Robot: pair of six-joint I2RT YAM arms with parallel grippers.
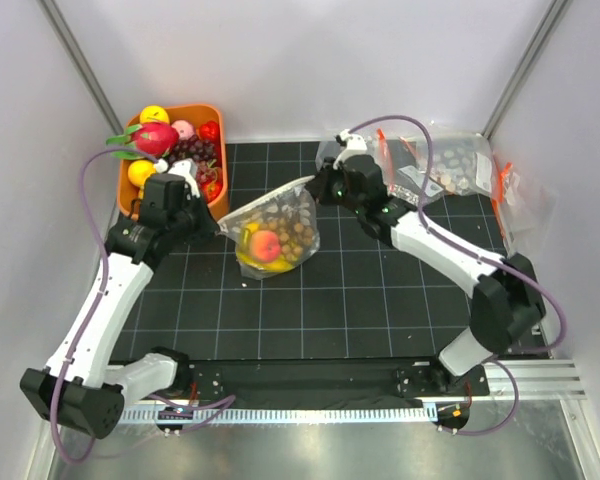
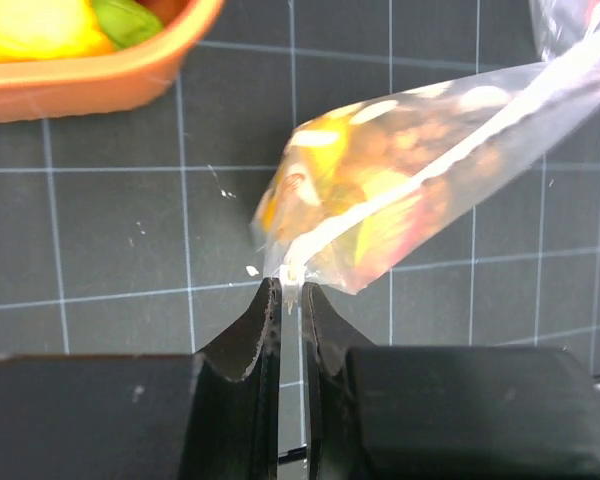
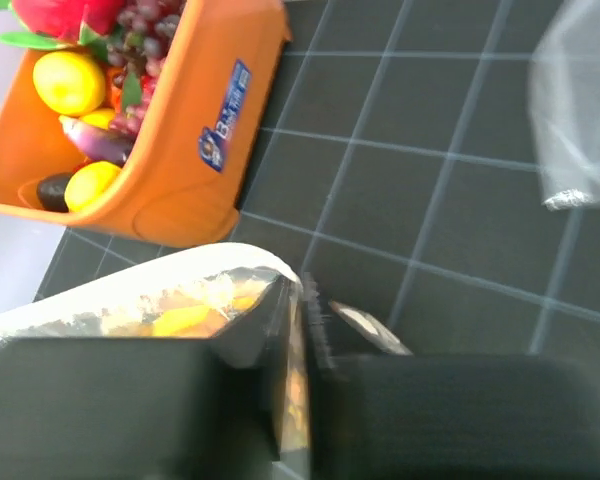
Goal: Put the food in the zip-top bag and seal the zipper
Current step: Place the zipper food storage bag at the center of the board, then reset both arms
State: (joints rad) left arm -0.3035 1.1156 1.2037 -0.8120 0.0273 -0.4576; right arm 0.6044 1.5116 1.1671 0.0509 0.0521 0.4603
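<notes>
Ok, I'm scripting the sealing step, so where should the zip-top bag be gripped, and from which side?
By the zipper, at its two end corners, coming in from each outer end along the strip. It is a thin flat band that fingers can pinch, while the body of the zip-top bag bulges with food. The left gripper and right gripper are shut on those corners.

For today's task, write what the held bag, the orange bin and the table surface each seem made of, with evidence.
Zip-top bag: thin clear plastic film, glossy; fruit shows through, creases glint. Orange bin: probably moulded hard plastic; smooth, slightly shiny, rounded rim. Table mat: matte black with white grid; perhaps rubber or vinyl, unclear.
</notes>
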